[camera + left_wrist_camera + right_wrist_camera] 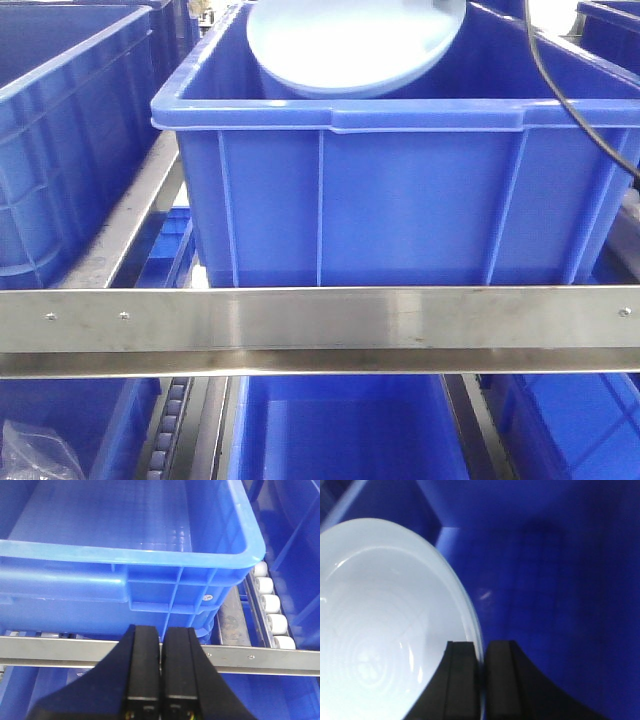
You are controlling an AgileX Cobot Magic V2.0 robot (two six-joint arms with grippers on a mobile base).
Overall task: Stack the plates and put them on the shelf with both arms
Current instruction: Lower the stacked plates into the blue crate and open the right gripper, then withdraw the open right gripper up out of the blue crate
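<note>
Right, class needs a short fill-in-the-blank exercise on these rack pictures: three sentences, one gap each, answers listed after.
1. The right gripper is shut on the rim of a pale ____.
2. The plate sits above a large bin coloured ____.
3. The left gripper has its fingers pressed together and holds ____.

Missing words: plate; blue; nothing

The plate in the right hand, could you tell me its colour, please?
Glossy pale bluish-white plate with faint concentric rings; the right wrist view shows it best.
</note>
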